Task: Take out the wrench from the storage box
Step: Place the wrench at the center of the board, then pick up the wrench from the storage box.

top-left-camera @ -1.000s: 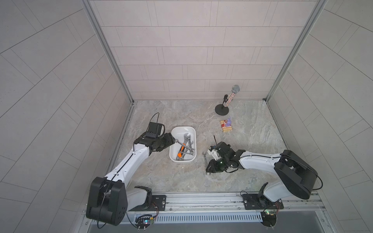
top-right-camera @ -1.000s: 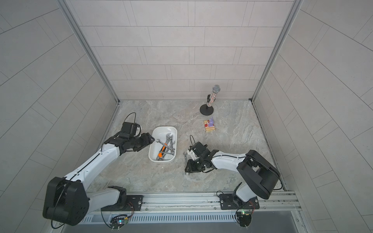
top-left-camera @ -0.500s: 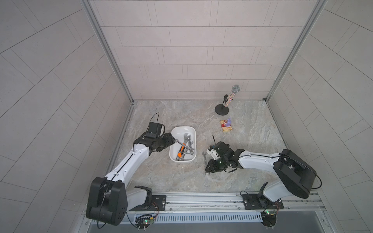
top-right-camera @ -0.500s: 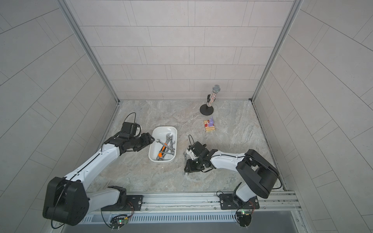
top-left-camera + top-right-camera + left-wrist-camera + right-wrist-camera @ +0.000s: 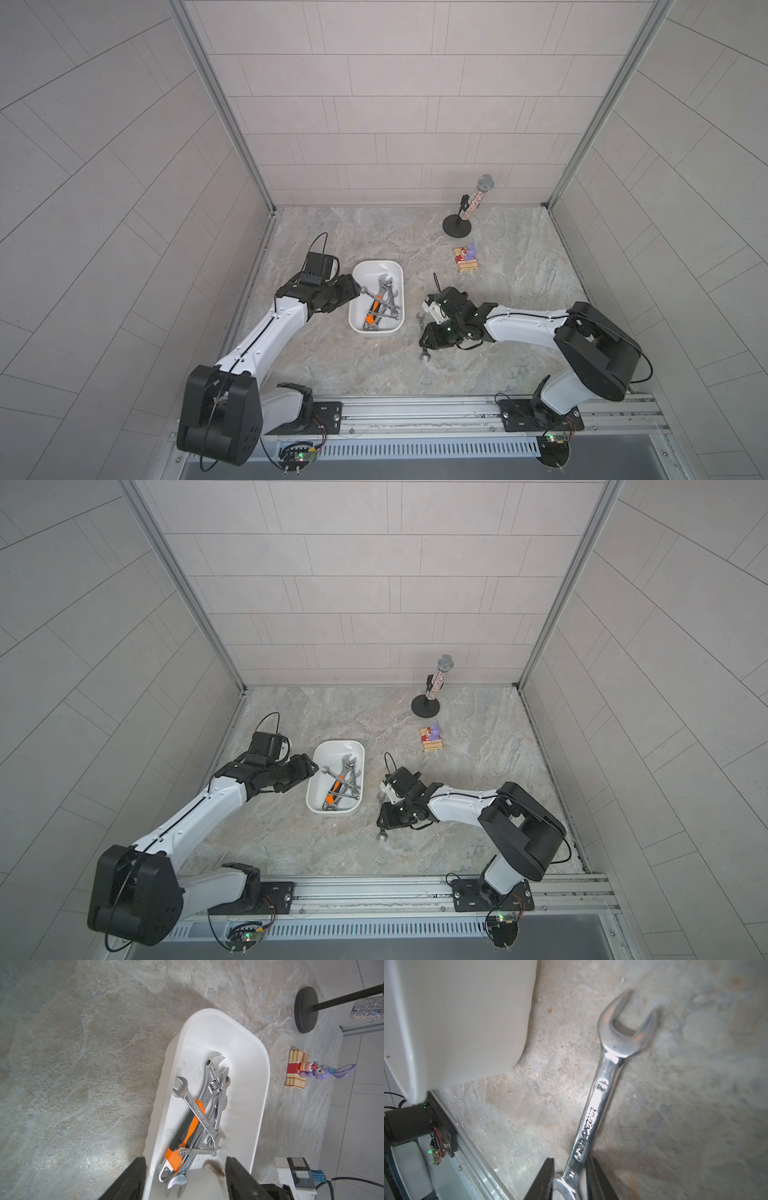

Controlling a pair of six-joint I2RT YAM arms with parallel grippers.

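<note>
Two arms share the work in both top views. Our left gripper (image 5: pixel 353 291) sits at the rim of the storage box (image 5: pixel 376 263). Our right gripper (image 5: pixel 429 338) hangs low over the table (image 5: pixel 374 365) just beside the box, and the wrench (image 5: pixel 424 355) lies under it, already outside the tub.

From the left wrist we see the jaws spread, with the box's near wall between them. We cannot tell whether they press on it. A heap of wrenches (image 5: pixel 199 1113) lies inside.

From the right wrist, the jaws stand apart over the wrench's shank near its ring end. Its open end points ahead, close to the table.

We judge the step in hand to be moving the right gripper away from the wrench. To do it well, we should leave the wrench lying flat and clear of the box wall. We keep the jaws apart and lift straight up, so that nothing drags.
</note>
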